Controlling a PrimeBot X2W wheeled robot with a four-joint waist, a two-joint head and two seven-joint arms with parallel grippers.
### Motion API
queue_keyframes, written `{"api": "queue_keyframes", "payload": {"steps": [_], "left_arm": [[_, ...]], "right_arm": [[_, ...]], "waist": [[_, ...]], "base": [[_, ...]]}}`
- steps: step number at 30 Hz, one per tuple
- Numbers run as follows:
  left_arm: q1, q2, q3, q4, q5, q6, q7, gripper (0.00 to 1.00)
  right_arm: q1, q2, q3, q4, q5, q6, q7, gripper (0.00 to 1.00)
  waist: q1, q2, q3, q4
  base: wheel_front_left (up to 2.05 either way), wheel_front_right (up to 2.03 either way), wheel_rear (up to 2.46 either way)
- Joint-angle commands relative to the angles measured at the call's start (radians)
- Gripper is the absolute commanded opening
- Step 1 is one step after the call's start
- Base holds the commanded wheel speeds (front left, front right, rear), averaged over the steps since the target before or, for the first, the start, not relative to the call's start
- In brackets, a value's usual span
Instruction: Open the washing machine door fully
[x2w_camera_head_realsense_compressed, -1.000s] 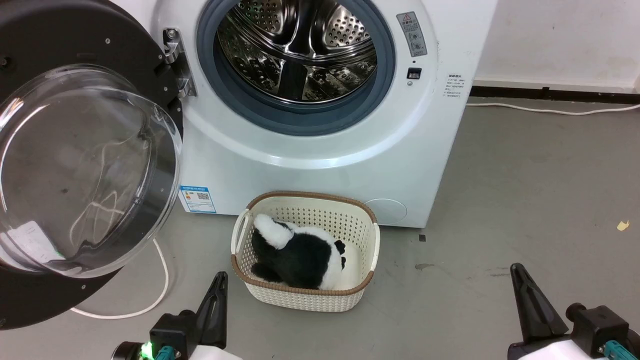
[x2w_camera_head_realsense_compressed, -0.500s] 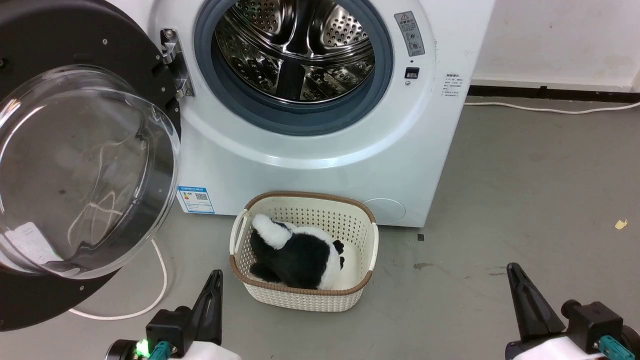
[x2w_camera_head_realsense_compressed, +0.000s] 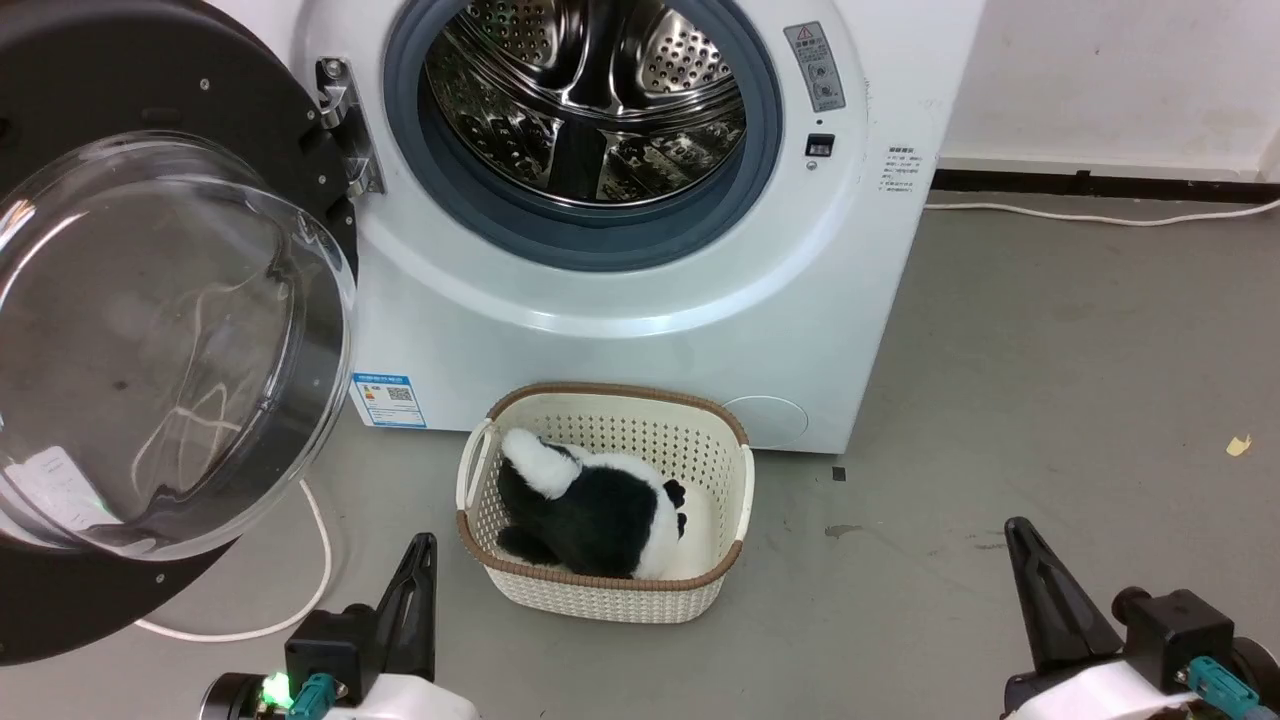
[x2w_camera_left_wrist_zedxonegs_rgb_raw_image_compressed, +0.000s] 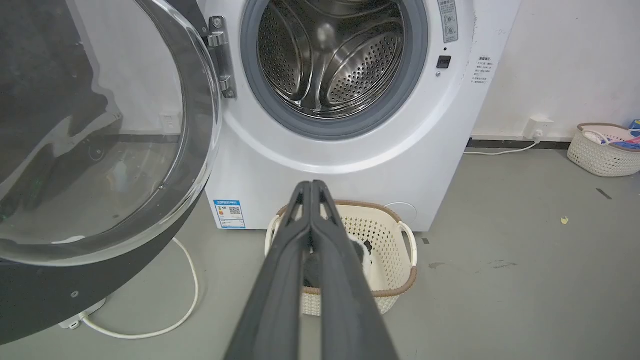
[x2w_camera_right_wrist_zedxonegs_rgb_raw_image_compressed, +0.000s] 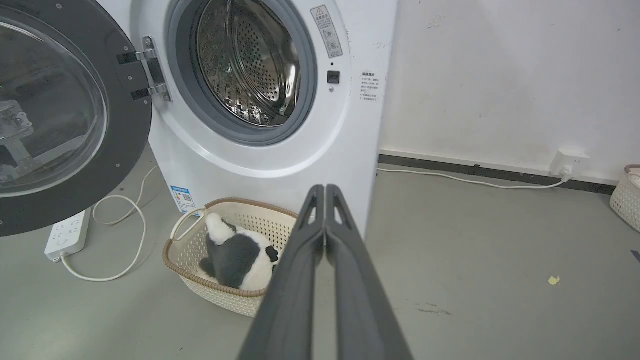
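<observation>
The white washing machine (x2w_camera_head_realsense_compressed: 640, 330) fills the upper head view, its steel drum mouth uncovered. The washing machine door (x2w_camera_head_realsense_compressed: 150, 330), a black disc with a bulging clear glass bowl, stands swung wide open to the left on its metal hinge (x2w_camera_head_realsense_compressed: 345, 125). It also shows in the left wrist view, door (x2w_camera_left_wrist_zedxonegs_rgb_raw_image_compressed: 95, 140), and the right wrist view, door (x2w_camera_right_wrist_zedxonegs_rgb_raw_image_compressed: 60, 110). My left gripper (x2w_camera_head_realsense_compressed: 420, 545) is shut and empty at the bottom left, well clear of the door. My right gripper (x2w_camera_head_realsense_compressed: 1018, 530) is shut and empty at the bottom right. Both hang low over the floor, touching nothing.
A cream basket (x2w_camera_head_realsense_compressed: 605, 590) holding a black-and-white plush toy (x2w_camera_head_realsense_compressed: 590, 515) stands on the grey floor before the machine. A white cable (x2w_camera_head_realsense_compressed: 310, 560) loops under the door to a power strip (x2w_camera_right_wrist_zedxonegs_rgb_raw_image_compressed: 67, 235). Another basket (x2w_camera_left_wrist_zedxonegs_rgb_raw_image_compressed: 602, 150) sits by the right wall.
The whole head picture has shifted a little left, so the camera moved. Both grippers sit slightly higher and further left in the frame. The door stands the same.
</observation>
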Motion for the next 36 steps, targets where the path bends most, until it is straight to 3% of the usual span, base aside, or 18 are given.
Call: {"api": "queue_keyframes", "payload": {"steps": [1,36], "left_arm": [[-0.015,-0.007,0.005,-0.005,0.011,-0.004,0.006,0.0],[-0.026,-0.029,0.065,-0.041,0.07,-0.024,0.077,0.0]], "right_arm": [[-0.012,0.002,0.002,-0.006,-0.007,0.0,0.003,0.0],[-0.034,0.002,0.019,-0.02,-0.032,0.001,0.073,0.0]], "waist": [[0.0,0.0,0.0,0.0],[0.0,0.0,0.002,-0.012]], "base": [[0.0,0.0,0.0],[0.0,0.0,0.0]]}}
